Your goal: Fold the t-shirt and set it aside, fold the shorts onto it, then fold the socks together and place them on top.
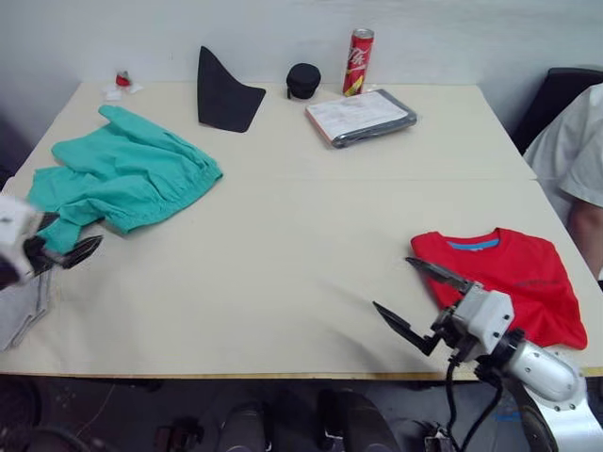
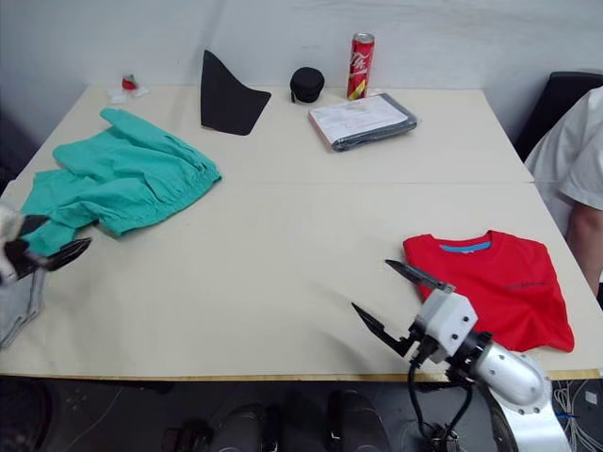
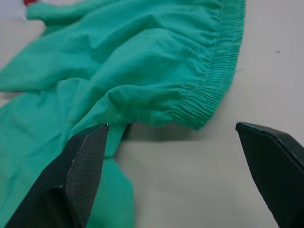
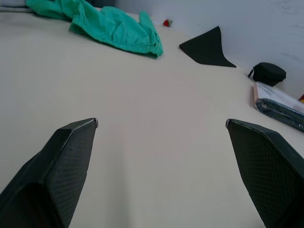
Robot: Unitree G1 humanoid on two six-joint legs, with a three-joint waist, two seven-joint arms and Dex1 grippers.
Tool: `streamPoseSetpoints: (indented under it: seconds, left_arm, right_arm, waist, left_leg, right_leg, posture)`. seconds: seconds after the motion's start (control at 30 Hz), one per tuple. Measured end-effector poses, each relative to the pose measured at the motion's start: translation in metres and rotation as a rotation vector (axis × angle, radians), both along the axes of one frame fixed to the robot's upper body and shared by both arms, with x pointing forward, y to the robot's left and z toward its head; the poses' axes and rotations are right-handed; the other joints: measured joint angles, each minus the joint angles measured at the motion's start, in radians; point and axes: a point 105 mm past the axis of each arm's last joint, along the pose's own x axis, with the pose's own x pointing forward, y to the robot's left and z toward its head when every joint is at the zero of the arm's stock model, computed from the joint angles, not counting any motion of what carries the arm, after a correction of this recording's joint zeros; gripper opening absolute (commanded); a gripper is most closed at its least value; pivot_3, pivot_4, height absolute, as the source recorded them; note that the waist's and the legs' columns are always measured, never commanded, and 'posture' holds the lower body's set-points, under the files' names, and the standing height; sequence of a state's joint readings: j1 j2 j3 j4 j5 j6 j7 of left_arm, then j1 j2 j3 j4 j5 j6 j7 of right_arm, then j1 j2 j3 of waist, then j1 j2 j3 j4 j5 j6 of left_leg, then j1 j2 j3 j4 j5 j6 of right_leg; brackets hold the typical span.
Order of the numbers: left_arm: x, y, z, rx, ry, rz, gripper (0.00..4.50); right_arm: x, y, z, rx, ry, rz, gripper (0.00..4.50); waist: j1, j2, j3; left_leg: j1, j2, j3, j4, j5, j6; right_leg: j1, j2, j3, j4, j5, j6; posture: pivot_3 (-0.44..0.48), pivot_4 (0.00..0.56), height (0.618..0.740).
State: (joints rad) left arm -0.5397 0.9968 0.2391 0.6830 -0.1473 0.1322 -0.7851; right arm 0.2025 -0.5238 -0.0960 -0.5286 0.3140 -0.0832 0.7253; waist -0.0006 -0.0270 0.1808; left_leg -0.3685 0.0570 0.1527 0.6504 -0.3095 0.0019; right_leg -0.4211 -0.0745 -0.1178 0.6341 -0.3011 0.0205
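The red can at the far edge of the bench carries white lettering down its side, too small to read. The t-shirt bears a faint line of print across its chest, also illegible.

We held our right gripper low over the near right part of the table, its two black fingers spread wide apart and holding nothing. The white wrist block and silver forearm behind it rose from the lower right, with the fingers pointing toward our left. Our left gripper sat at the far left edge, fingers pointing toward our right. In the left wrist view its fingers stood well apart, one on each side, with nothing between them. Both grippers hung well apart from each other.
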Motion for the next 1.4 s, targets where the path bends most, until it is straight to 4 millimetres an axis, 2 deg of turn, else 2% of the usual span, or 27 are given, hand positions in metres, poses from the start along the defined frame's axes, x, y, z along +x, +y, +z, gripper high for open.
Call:
streamPoseSetpoints:
  seconds: [0.13, 0.2, 0.23, 0.53, 0.63, 0.73, 0.83, 0.93, 1.0, 1.13, 1.23, 1.3, 1.37, 1.4]
  left_arm:
    - [0.031, -0.012, -0.014, 0.082, 0.125, -0.010, 4.50]
    - [0.035, -0.015, -0.027, 0.127, 0.203, -0.020, 4.10]
    - [0.036, -0.016, -0.027, 0.133, 0.210, -0.027, 3.89]
    - [0.038, -0.024, -0.039, 0.017, 0.288, -0.038, 0.91]
    - [0.045, -0.041, -0.035, -0.031, 0.239, -0.105, 0.04]
    - [0.054, -0.068, -0.022, -0.081, 0.173, -0.248, 0.01]
    - [0.054, -0.104, -0.004, -0.109, 0.123, -0.482, 0.01]
    - [0.041, -0.150, 0.019, -0.083, 0.066, -0.784, 0.01]
    - [0.027, -0.176, 0.024, -0.080, 0.055, -0.942, 0.01]
    - [-0.007, -0.234, 0.003, -0.127, 0.130, -1.198, 0.01]
    - [-0.029, -0.275, -0.011, -0.173, 0.164, -1.325, 0.01]
    - [-0.041, -0.292, -0.024, -0.158, 0.182, -1.382, 0.01]
    - [-0.047, -0.298, -0.038, -0.149, 0.211, -1.400, 0.01]
    - [-0.049, -0.301, -0.044, -0.163, 0.218, -1.398, 0.62]
  right_arm:
    - [0.007, 0.000, 0.001, -0.015, -0.017, -0.027, 4.42]
    - [0.009, -0.002, 0.001, -0.019, -0.022, -0.043, 4.50]
    - [0.009, -0.003, 0.001, -0.021, -0.022, -0.050, 4.50]
    - [0.012, -0.007, -0.001, -0.033, -0.031, -0.106, 4.50]
    - [0.014, -0.009, -0.002, -0.031, -0.033, -0.125, 4.50]
    - [0.016, -0.011, -0.005, -0.034, -0.022, -0.138, 4.50]
    - [0.017, -0.013, -0.009, -0.044, -0.013, -0.148, 4.50]
    - [0.018, -0.022, -0.008, -0.059, -0.022, -0.175, 4.50]
    - [0.017, -0.029, -0.007, -0.087, -0.029, -0.189, 4.50]
    - [0.014, -0.041, -0.017, -0.129, 0.018, -0.201, 4.50]
    - [0.013, -0.041, -0.017, -0.133, 0.014, -0.196, 4.50]
    - [0.013, -0.042, -0.017, -0.133, 0.015, -0.197, 4.50]
    - [0.012, -0.043, -0.020, -0.134, 0.027, -0.201, 4.50]
    - [0.011, -0.043, -0.021, -0.132, 0.042, -0.199, 4.50]
  waist:
    - [-0.004, -0.004, 0.000]
    - [-0.011, -0.005, 0.000]
    - [-0.013, -0.005, 0.000]
    - [-0.024, -0.005, 0.000]
    - [-0.019, -0.007, 0.001]
    - [-0.007, -0.009, 0.002]
    - [-0.002, -0.009, 0.002]
    - [-0.002, -0.009, 0.002]
    - [-0.003, -0.009, 0.002]
    - [-0.006, -0.008, 0.002]
    - [-0.004, -0.008, 0.002]
    - [-0.006, -0.008, 0.002]
    - [-0.005, -0.008, 0.002]
    - [-0.004, -0.008, 0.002]
  left_leg:
    - [-0.003, -0.001, 0.010, 0.002, 0.002, 0.001]
    - [-0.002, 0.000, 0.013, 0.002, 0.002, 0.001]
    - [-0.002, 0.001, 0.013, 0.002, 0.002, 0.001]
    - [0.001, 0.002, 0.013, 0.010, 0.002, 0.000]
    - [0.000, 0.002, 0.011, 0.012, 0.002, -0.001]
    - [-0.001, 0.002, 0.012, 0.015, 0.002, -0.001]
    - [-0.002, 0.001, 0.012, 0.015, 0.002, 0.000]
    - [-0.002, 0.001, 0.012, 0.016, 0.002, 0.000]
    - [-0.001, 0.001, 0.013, 0.016, 0.002, 0.000]
    - [0.000, 0.002, 0.012, 0.016, 0.002, -0.001]
    - [0.000, 0.002, 0.012, 0.017, 0.003, -0.001]
    - [0.002, 0.002, 0.012, 0.017, 0.003, -0.002]
    - [0.002, 0.003, 0.011, 0.017, 0.003, -0.002]
    - [0.001, 0.003, 0.010, 0.017, 0.003, -0.002]
  right_leg:
    - [-0.008, 0.002, 0.007, 0.010, -0.001, 0.001]
    - [-0.008, 0.003, 0.009, 0.010, -0.001, 0.002]
    - [-0.009, 0.003, 0.010, 0.010, -0.001, 0.002]
    - [-0.009, 0.002, 0.013, 0.019, -0.003, 0.002]
    - [-0.010, 0.001, 0.012, 0.021, -0.003, 0.001]
    - [-0.010, 0.001, 0.012, 0.021, -0.003, 0.001]
    - [-0.010, 0.001, 0.012, 0.021, -0.003, 0.001]
    - [-0.010, 0.001, 0.013, 0.021, -0.003, 0.001]
    - [-0.009, 0.002, 0.014, 0.021, -0.003, 0.001]
    - [-0.009, 0.002, 0.016, 0.023, -0.004, 0.001]
    - [-0.008, 0.003, 0.016, 0.024, -0.004, 0.001]
    - [-0.008, 0.004, 0.017, 0.024, -0.004, 0.001]
    - [-0.008, 0.005, 0.017, 0.024, -0.004, 0.001]
    - [-0.008, 0.005, 0.017, 0.024, -0.004, 0.001]
  posture:
    - [0.000, 0.150, 0.740]
    - [0.000, 0.150, 0.740]
    - [0.000, 0.150, 0.740]
    - [0.000, 0.150, 0.740]
    - [0.000, 0.150, 0.740]
    - [0.000, 0.150, 0.740]
    - [0.000, 0.150, 0.740]
    - [0.000, 0.150, 0.740]
    - [0.000, 0.150, 0.740]
    - [0.000, 0.150, 0.740]
    - [0.000, 0.150, 0.740]
    - [0.000, 0.150, 0.740]
    - [0.000, 0.150, 0.740]
    - [0.000, 0.150, 0.740]
